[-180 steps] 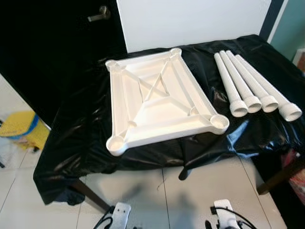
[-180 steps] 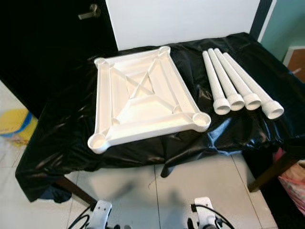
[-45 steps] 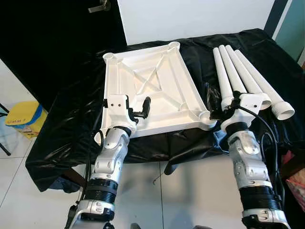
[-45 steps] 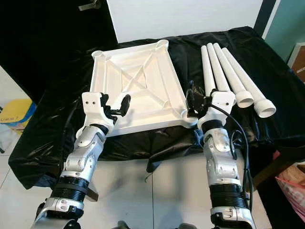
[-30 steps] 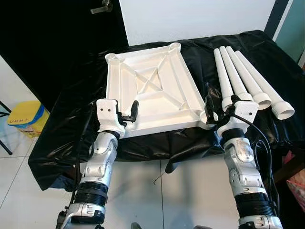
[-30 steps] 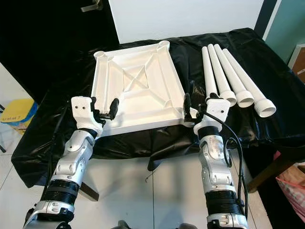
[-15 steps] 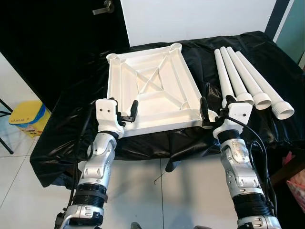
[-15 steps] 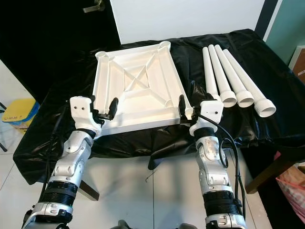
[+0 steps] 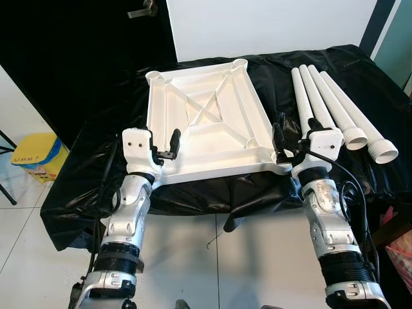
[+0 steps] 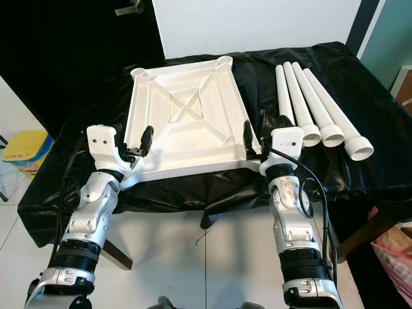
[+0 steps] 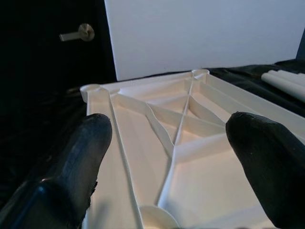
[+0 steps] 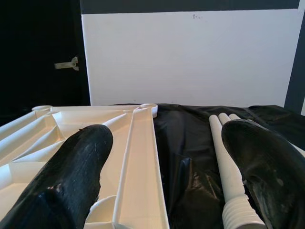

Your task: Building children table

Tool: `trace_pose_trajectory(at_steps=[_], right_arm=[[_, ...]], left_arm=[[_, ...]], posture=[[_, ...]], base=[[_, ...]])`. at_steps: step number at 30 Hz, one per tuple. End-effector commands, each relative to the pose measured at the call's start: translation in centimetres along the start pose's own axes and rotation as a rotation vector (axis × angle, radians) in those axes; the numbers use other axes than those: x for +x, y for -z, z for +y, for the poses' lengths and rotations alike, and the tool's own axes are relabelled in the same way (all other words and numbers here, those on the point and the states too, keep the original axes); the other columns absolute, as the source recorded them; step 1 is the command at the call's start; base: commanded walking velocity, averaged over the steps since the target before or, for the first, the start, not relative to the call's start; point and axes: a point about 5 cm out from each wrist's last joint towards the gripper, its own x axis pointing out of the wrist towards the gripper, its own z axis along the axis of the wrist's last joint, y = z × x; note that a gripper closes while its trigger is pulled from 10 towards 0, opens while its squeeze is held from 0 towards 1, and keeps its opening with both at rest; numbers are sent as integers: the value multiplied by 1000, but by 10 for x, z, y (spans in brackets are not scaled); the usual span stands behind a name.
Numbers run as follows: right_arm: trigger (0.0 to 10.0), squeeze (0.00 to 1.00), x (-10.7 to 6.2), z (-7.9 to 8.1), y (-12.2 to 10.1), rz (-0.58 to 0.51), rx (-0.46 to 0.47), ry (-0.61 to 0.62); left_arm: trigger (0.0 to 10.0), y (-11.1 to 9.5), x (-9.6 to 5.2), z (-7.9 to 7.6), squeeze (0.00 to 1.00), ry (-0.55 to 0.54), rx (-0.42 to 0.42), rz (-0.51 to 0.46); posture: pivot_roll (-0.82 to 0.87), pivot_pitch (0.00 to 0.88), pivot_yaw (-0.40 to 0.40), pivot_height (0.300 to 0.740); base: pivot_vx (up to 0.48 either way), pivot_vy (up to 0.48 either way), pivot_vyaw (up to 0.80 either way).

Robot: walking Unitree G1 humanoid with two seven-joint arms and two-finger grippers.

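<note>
The white tabletop [image 9: 206, 119] lies upside down on the black-covered table, its ribs and corner sockets facing up. Several white legs [image 9: 335, 109] lie side by side to its right. My left gripper [image 9: 166, 147] is open at the tabletop's front-left corner, and the left wrist view shows its fingers [image 11: 90, 143] spread wide over the ribbed underside [image 11: 176, 138]. My right gripper [image 9: 286, 143] is open at the front-right corner. In the right wrist view, the tabletop's right edge and the black cloth beside it lie between its fingers.
The black cloth [image 9: 96, 167] drapes over the table's front edge above a tiled floor. Behind the table are a dark door with a handle [image 9: 143, 9] and a white panel [image 9: 270, 26]. A yellow bin [image 9: 32, 158] stands on the floor at the left.
Both arms have come up from below. The left gripper has slid left from over the tabletop to its front-left corner, and the right gripper has stayed near the front-right corner.
</note>
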Motion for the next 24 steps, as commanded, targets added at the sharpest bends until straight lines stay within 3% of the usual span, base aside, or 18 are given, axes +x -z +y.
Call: trace_pose_trajectory(at_steps=[1,13,24], right_arm=[[10000,0,-2,-1,1,-2,-5,8],[10000,0,-2,-4,1,-6,-19,13],[10000,0,2,-3,2,-7,-22,-9]], left_arm=[[10000,2,-1,3,0,-11,-10,8],[10000,5,-8,-5,0,4,-53,22],[10000,3,-15,5,0,-27,-63,16]], posture=[[-149,0,80,740],[-124,0,72,740],[-94,0,50,740]], base=[[0,0,0],[0,0,-167],[0,0,0]])
